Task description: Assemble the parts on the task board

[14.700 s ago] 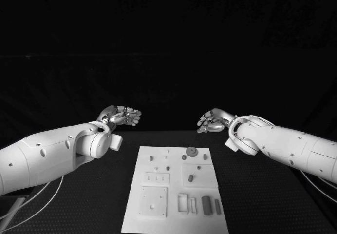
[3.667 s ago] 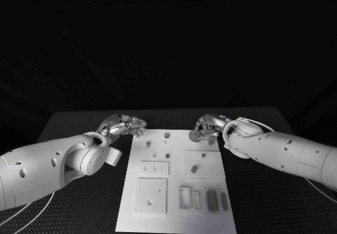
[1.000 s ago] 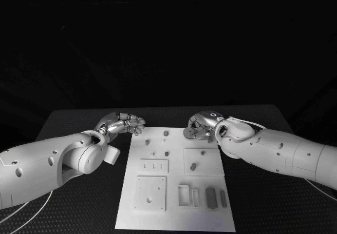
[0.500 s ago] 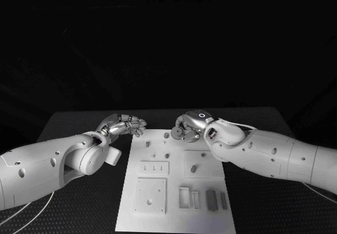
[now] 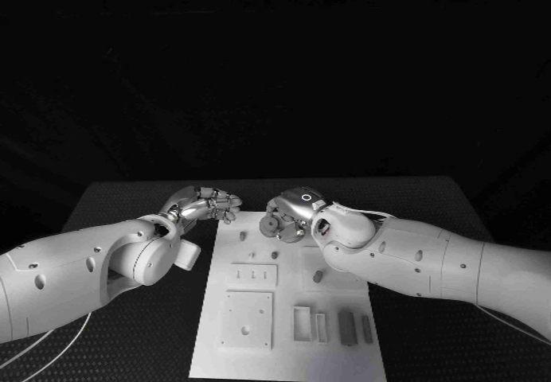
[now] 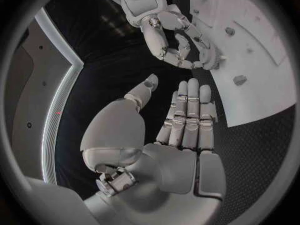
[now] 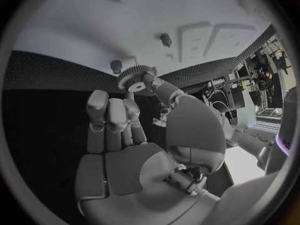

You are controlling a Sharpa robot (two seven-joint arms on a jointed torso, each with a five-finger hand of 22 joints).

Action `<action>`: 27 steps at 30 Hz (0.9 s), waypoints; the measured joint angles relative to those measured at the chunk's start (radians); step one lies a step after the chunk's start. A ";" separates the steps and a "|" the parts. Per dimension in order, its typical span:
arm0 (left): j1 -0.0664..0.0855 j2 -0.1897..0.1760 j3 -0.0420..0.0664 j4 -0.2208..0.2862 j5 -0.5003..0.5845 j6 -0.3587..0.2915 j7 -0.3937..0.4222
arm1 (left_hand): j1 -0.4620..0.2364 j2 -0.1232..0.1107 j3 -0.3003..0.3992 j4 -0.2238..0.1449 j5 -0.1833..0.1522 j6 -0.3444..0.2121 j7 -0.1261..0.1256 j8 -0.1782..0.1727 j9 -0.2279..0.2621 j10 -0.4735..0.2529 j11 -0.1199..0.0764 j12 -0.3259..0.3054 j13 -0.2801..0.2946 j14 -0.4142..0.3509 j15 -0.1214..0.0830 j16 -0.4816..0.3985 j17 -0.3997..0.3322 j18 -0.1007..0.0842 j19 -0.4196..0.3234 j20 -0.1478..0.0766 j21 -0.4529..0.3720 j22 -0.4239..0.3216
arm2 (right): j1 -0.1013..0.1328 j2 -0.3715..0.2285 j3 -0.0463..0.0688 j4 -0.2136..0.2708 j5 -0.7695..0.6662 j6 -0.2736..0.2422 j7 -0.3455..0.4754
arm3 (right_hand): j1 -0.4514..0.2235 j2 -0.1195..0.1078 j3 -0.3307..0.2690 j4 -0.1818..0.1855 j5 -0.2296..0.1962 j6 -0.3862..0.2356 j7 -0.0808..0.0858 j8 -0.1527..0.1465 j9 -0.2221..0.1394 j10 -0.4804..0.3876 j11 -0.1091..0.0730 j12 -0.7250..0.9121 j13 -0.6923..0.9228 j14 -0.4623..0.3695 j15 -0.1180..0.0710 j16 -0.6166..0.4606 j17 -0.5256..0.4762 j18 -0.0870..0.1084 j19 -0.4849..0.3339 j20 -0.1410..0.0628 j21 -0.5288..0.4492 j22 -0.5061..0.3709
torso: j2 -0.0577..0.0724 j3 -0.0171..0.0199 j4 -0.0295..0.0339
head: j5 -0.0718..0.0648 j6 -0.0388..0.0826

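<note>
The white task board [image 5: 287,296] lies along the middle of the table. My right hand [image 5: 290,213] hovers over the board's far end and pinches a grey toothed gear [image 7: 134,79] between thumb and fingers; the gear [image 5: 271,225] faces the board's left half. The same right hand [image 6: 177,39] and gear [image 6: 210,61] appear in the left wrist view. My left hand [image 5: 205,202] hangs just off the board's far left corner with its fingers [image 6: 187,113] nearly straight, holding nothing. Small grey pegs [image 5: 242,235] [image 5: 317,275] stand in the board.
Near the board's front end are a raised square plate [image 5: 248,318], an open rectangular slot [image 5: 301,322] and dark bars [image 5: 345,326]. A smaller plate with three slits [image 5: 254,274] sits mid-board. Black matting [image 5: 127,207] surrounds the board.
The right hand, empty at first while the gear lay on the board, now holds the gear and has carried it leftward over the board's far end. The left hand has come down closer to the board's far left corner.
</note>
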 measured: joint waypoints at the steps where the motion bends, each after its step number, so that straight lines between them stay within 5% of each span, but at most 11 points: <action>1: 0.000 0.000 0.000 -0.001 0.000 0.000 0.000 | 0.000 0.000 0.000 0.000 0.000 0.000 0.000 0.000 0.000 0.000 0.000 0.000 0.000 0.000 0.000 0.000 0.000 0.000 0.000 0.000 0.000 0.000 | -0.002 0.003 -0.001 -0.004 -0.001 0.000 -0.001 | 0.000 0.000 0.000 0.000 0.000 0.000 0.000 0.000 0.000 0.000 0.000 -0.004 -0.001 0.000 0.000 0.000 0.000 0.000 0.000 0.000 0.000 0.000 | 0.000 0.0002 0.0001 | 0.001 -0.001; 27: 0.000 0.006 0.000 -0.005 0.000 0.000 0.000 | 0.000 0.000 0.000 0.000 0.000 0.000 0.000 0.000 0.001 0.000 0.000 0.000 0.000 0.000 0.000 -0.004 0.001 -0.002 0.000 0.000 0.004 0.000 | -0.019 0.055 -0.020 -0.078 -0.011 0.007 -0.004 | -0.004 -0.014 0.003 0.003 -0.004 0.002 -0.002 0.009 0.000 -0.013 0.008 -0.023 -0.016 0.001 0.002 -0.013 -0.009 0.001 0.000 0.000 0.000 -0.002 | 0.001 0.0029 -0.0045 | 0.011 -0.008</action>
